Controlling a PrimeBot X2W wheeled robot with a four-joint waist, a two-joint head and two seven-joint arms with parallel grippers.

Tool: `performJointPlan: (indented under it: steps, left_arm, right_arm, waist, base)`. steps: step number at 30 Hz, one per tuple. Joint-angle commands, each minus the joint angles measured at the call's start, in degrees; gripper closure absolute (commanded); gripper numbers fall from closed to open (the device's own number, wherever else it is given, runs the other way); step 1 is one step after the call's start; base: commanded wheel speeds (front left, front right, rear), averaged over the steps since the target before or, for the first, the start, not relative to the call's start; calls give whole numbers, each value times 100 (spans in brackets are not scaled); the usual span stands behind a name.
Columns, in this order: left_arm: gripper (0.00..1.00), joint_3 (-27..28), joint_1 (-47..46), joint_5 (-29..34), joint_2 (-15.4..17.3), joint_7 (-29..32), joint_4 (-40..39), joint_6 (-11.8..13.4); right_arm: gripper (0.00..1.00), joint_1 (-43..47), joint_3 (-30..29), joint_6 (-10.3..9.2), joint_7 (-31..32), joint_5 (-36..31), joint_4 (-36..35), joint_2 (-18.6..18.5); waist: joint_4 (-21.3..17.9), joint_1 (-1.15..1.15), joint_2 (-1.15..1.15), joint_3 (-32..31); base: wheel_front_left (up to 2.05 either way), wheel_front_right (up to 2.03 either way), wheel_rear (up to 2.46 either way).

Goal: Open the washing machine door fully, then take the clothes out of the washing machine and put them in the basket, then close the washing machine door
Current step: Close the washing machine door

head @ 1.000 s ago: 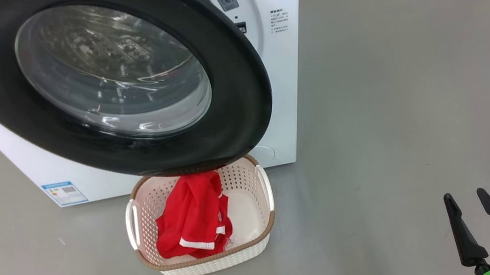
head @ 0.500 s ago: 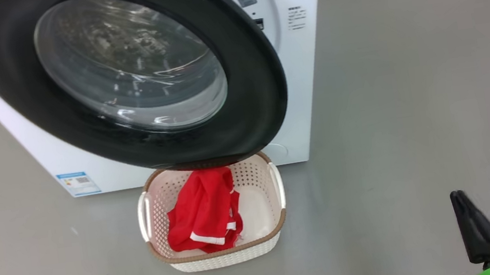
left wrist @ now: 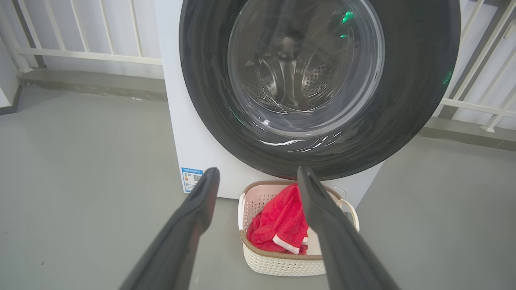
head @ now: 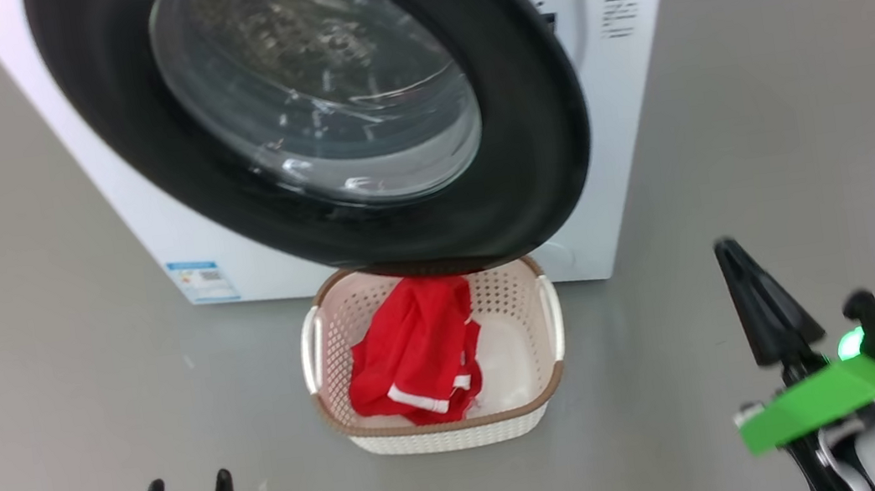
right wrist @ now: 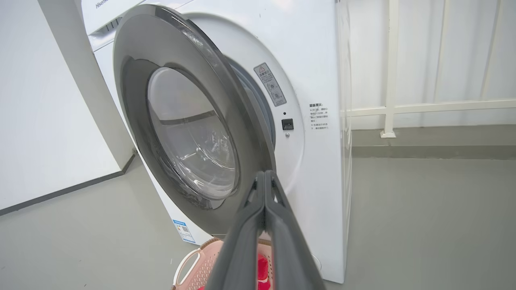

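The washing machine [head: 633,127] is a white box with its door [head: 543,147] swung partly out; the black rim and glass bowl hang over the basket [head: 445,434]. Red clothes [head: 417,349] with white trim lie in the basket's left half. My left gripper [head: 188,481] stands open at the lower left, apart from the basket. My right gripper [head: 730,249] is shut with nothing in it, raised right of the basket and short of the door. The left wrist view looks between open fingers [left wrist: 201,201] at the door [left wrist: 403,100] and clothes [left wrist: 278,225]. In the right wrist view, my right gripper [right wrist: 264,173] points at the door's free edge [right wrist: 242,121].
Grey floor lies on all sides of the machine. A white railing [right wrist: 389,80] runs behind and to its right, and a white wall [right wrist: 40,121] stands at its left. A blue label [head: 201,281] marks the machine's lower front corner.
My right gripper's fingers have come together, and it has risen toward the door. The head camera has turned, so the whole scene sits further right. My left gripper stays open.
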Motion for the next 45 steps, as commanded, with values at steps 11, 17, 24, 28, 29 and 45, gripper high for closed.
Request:
performJointPlan:
  steps: [11, 17, 24, 28, 29, 45]
  left_arm:
    - [0, -28, -529, -89, -97, -52, -91, -32]
    - [0, -219, -837, -155, -145, -52, -77, -32]
    - [0, -365, -1067, -250, -164, -52, -89, -32]
    - [0, -443, -1201, -383, -166, -52, -89, -32]
    - [0, -463, -1234, -407, -166, -52, -87, -32]
    - [0, -701, -1679, -749, -167, -52, -72, -32]
  right_arm:
    - [100, -1492, 325, 26, -37, -41, 660, 178]
    - [100, -2090, 244, 26, -37, -142, 1026, 164]
    - [100, -2535, 93, 26, -37, -239, 1267, 79]
    - [100, -2805, 27, 26, -37, -290, 1396, 19]
    - [100, -2869, 10, 26, -37, -306, 1431, 5]
    - [100, -3986, -602, 26, -37, -429, 1807, -89]
  waist:
    - [543, 0, 0, 550]
    - [806, 0, 0, 936]
    - [993, 0, 0, 1273]
    - [1067, 0, 0, 1464]
    - [1086, 0, 0, 1506]
    - [1344, 0, 0, 2132]
  base:
    - [0, 0, 0]
    - [0, 0, 0]
    - [0, 0, 0]
    - [0, 0, 0]
    - [0, 0, 0]
    - [0, 0, 0]
